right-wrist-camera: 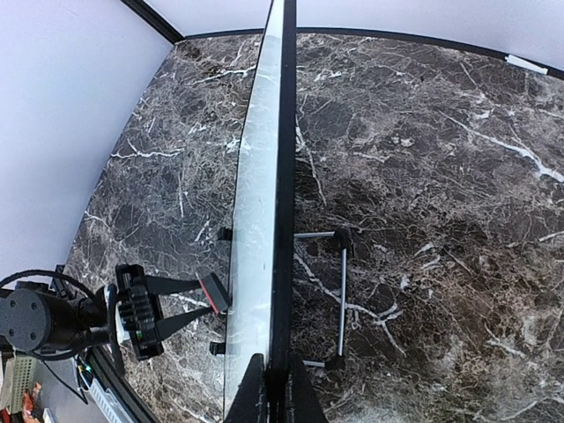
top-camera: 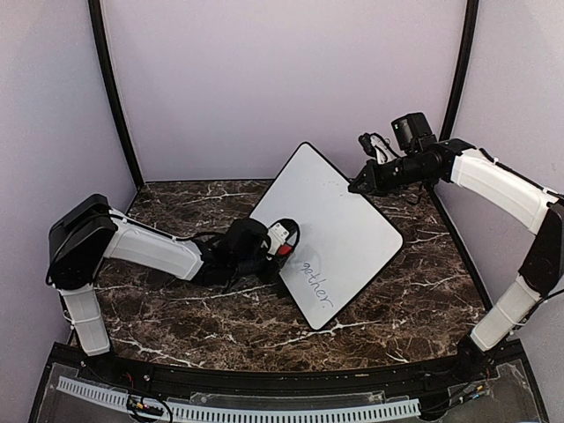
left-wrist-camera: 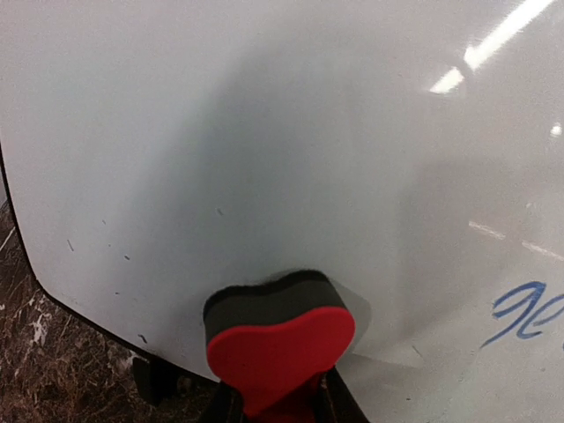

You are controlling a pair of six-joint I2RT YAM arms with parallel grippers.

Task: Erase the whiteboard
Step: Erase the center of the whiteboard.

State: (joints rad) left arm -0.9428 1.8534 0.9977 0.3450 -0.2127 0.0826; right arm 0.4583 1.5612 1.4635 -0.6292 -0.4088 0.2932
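**Eraser on the board, other arm pinching the edge**

Mid-left in the top view, the left tool point(top-camera: 278, 241) is clamped on a small red foam eraser with a dark felt face point(left-wrist-camera: 278, 339). The felt is pressed against the large glossy white rectangular whiteboard with a thin black edge point(top-camera: 339, 211). The board stands tilted at centre frame on the dark brown marble counter point(top-camera: 176, 304), propped on a thin metal wire stand point(right-wrist-camera: 340, 295). Blue handwriting point(top-camera: 319, 284) sits just lower right of the eraser. Upper right, the right tool point(top-camera: 356, 187) is closed tight on the board's edge.
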